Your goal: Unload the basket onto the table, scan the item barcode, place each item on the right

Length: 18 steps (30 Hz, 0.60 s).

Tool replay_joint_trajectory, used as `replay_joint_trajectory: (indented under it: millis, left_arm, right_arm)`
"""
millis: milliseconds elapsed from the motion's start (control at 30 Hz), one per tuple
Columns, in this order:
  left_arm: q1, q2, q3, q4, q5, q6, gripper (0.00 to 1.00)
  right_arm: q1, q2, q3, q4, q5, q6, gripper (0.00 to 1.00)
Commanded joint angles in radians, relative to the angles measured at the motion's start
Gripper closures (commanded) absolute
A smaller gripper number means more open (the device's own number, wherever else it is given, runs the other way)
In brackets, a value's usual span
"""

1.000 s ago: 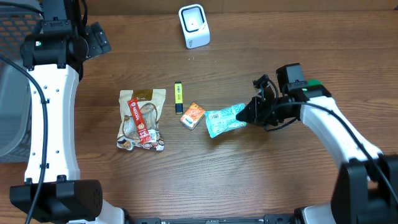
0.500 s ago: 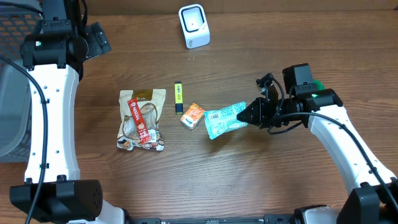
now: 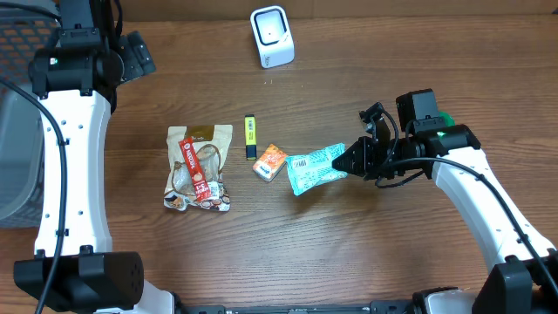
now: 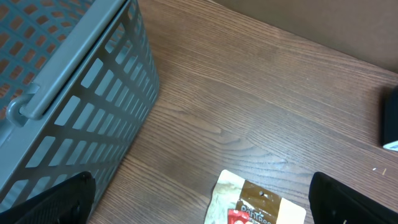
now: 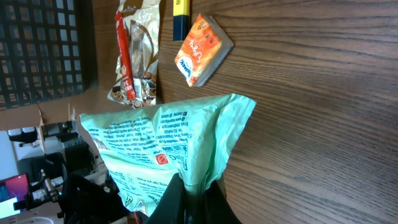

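While the right gripper (image 3: 353, 159) clamps narrow on one end of the pouch (image 3: 314, 167), that pouch is well apart from the scanner (image 3: 272, 37), on the robot's side of it. Grasp done, I'd say; carry and scan are left. Left gripper (image 3: 135, 54) hangs wide and empty, left of the scanner. Wood table (image 3: 392, 253), grey basket (image 3: 17, 131) farther left.
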Motion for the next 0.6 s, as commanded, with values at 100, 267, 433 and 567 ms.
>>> replay_joint_trajectory:
  millis: [100, 267, 433, 567]
  left_arm:
    - [-0.001, 0.01, 0.008, 0.003, -0.013, -0.014, 0.0]
    - [-0.001, 0.01, 0.008, 0.003, -0.013, -0.014, 0.0]
    - [-0.001, 0.01, 0.008, 0.003, -0.013, -0.014, 0.0]
    - [-0.001, 0.01, 0.008, 0.003, -0.013, -0.014, 0.0]
  right_arm:
    - [0.0, -0.027, 0.0, 0.0, -0.024, 0.003, 0.96]
    - [0.0, -0.027, 0.0, -0.005, -0.024, 0.003, 0.96]
    - [0.0, -0.027, 0.0, -0.005, -0.024, 0.003, 0.96]
    - [0.0, -0.027, 0.0, -0.005, -0.024, 0.003, 0.96]
